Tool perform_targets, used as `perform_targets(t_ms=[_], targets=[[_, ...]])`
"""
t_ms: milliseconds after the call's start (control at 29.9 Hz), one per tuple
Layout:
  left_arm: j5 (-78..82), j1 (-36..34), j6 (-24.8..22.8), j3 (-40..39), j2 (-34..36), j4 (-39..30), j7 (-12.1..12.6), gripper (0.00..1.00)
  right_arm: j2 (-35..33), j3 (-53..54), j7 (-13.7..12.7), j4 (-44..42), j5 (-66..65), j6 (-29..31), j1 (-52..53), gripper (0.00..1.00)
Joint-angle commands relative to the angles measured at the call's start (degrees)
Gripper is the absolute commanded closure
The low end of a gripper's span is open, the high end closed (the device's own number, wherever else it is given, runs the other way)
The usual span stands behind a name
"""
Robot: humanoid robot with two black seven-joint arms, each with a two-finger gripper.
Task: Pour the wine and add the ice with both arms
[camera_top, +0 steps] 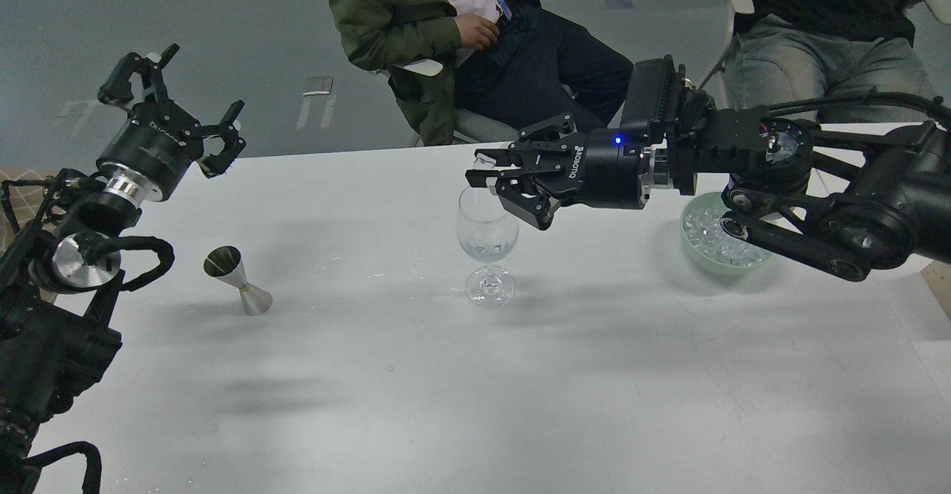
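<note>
A clear stemmed wine glass (pixel 487 245) stands mid-table with a trace of clear liquid in its bowl. My right gripper (pixel 484 172) hovers just above the glass rim, shut on a small clear ice cube (pixel 484 160). A pale green bowl (pixel 695 256) of ice cubes (pixel 713 238) sits to the right, partly hidden by my right arm. A steel jigger (pixel 239 280) stands on the left. My left gripper (pixel 178 100) is open and empty, raised above the table's far left corner.
Two people sit on chairs behind the table's far edge, one in a green jacket (pixel 386 26) and one in grey trousers (pixel 810 78). The white table (pixel 475 390) spreads toward me.
</note>
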Motion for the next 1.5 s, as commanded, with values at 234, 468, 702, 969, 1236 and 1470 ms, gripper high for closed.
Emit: perform_targets(t_ms=[234,468,702,969,1236,1470], targets=[[0.01,0.07,0.01,0.0,-1.34,0.0,0.05,0.01,5.04,-1.51,-0.44,-5.34,0.0,1.45,1.08,1.0],[0.1,-0.11,0.01,0.09,-1.52,0.0,0.05,0.01,6.19,-1.77,-0.35,-6.23,0.09,1.63,0.91,1.0],[0.1,-0.11,0.01,0.09,-1.7,0.0,0.05,0.01,5.75,-1.77,-0.08,-5.97,0.53,2.77,1.17,1.0],[0.1,-0.19,0.01,0.09,-1.61,0.09,0.05,0.01,5.75,-1.77,0.0,-5.88,0.79,2.77,1.0,0.73],[0.1,-0.19,0.01,0.09,-1.87,0.09,0.05,0.01,5.66,-1.68,0.0,-5.79,0.97,2.6,0.82,0.55],[0.1,-0.54,0.01,0.09,-1.96,0.09,0.05,0.01,5.05,-1.42,0.09,-5.52,1.05,1.89,0.65,0.45]])
